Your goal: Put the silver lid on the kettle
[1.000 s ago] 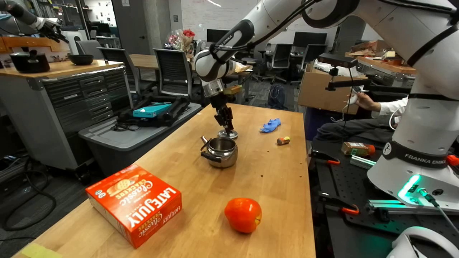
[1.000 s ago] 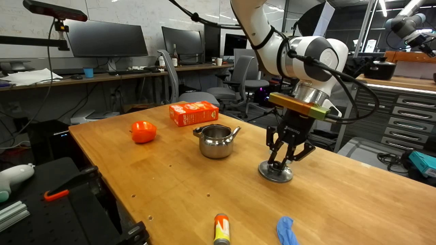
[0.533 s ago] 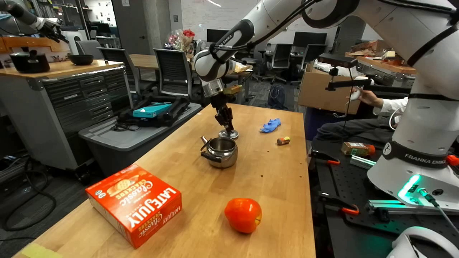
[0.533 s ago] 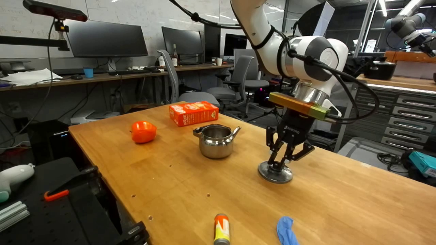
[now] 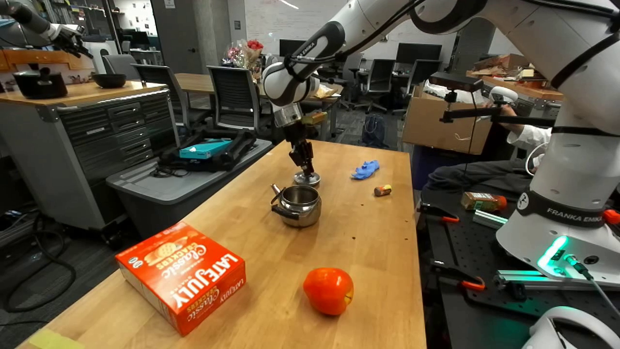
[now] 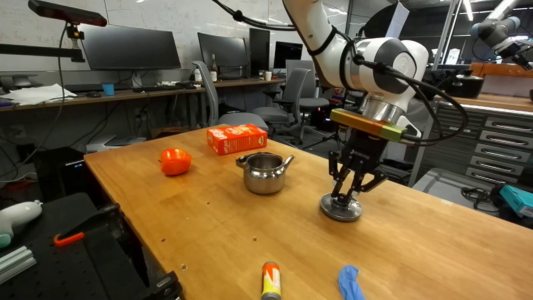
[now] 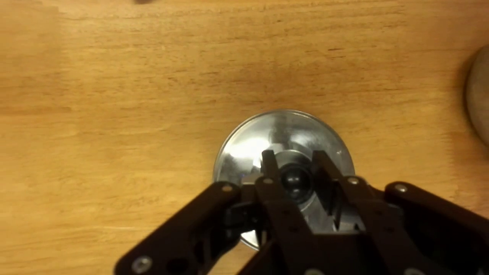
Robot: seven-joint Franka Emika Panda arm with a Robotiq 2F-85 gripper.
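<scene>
The silver lid, a round shiny disc with a black knob, shows in both exterior views (image 5: pixel 307 181) (image 6: pixel 340 215) and in the wrist view (image 7: pixel 280 128). My gripper (image 6: pixel 341 199) points down, its fingers (image 7: pixel 293 158) shut on either side of the knob; it also shows in an exterior view (image 5: pixel 307 172). The lid is level, at or just above the table; any gap is hard to see. The silver kettle (image 5: pixel 304 213) (image 6: pixel 264 179) stands upright and uncovered, apart from the lid. Its edge (image 7: pixel 479 95) shows at the right of the wrist view.
The kettle's spout (image 6: pixel 288 161) points towards the lid's side of the table. A red cracker box (image 5: pixel 181 271) and a red-orange fruit (image 5: pixel 329 291) stand beyond the kettle from the gripper. A battery-like can (image 6: pixel 271 280) and a blue glove (image 6: pixel 350 283) lie nearby.
My gripper and the lid have moved together, slightly up in both exterior views. The arm has risen a little. The kettle has not moved.
</scene>
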